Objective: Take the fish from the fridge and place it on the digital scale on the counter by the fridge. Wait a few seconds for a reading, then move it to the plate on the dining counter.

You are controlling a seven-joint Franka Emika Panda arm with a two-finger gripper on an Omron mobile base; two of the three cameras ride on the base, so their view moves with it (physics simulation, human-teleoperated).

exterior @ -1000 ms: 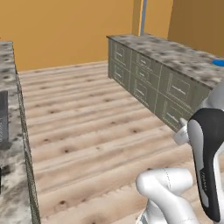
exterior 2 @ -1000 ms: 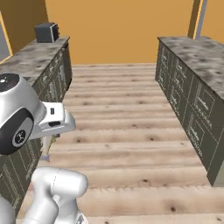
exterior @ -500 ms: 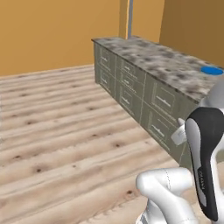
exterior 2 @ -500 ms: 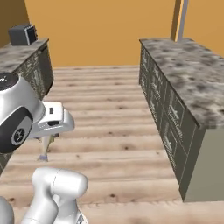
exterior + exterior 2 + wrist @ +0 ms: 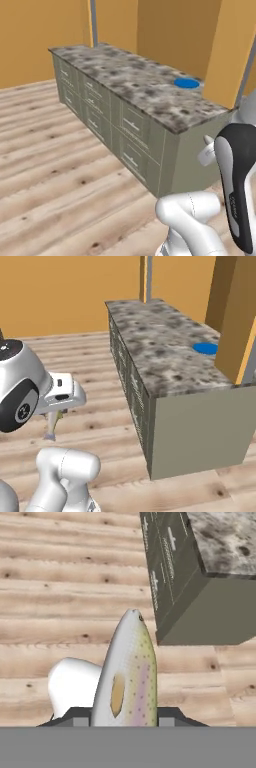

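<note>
Between my pincer (image 5: 124,714) tips sits the fish (image 5: 127,672), and the pincer is squeezed tight on it. The fish sticks out past the tips, nose first, with its spotted side up. Under it is the wood floor (image 5: 60,587).

Ahead of my pincer and off to one side stands the long dining counter (image 5: 135,82), with a grey stone top and green drawers. The blue plate (image 5: 187,83) lies on top, towards the near end, well away from my pincer. From the other side I see the plate (image 5: 205,348) just by a tall orange post (image 5: 239,316).

I think I am carrying the fish over to the plate now. To do this well, I should keep my squeeze firm so the slippery fish does not slide out. I need to lift it higher than the counter top before I reach in. Then I should go around the post, come down softly over the middle of the plate, and let go only when the fish is low.
</note>
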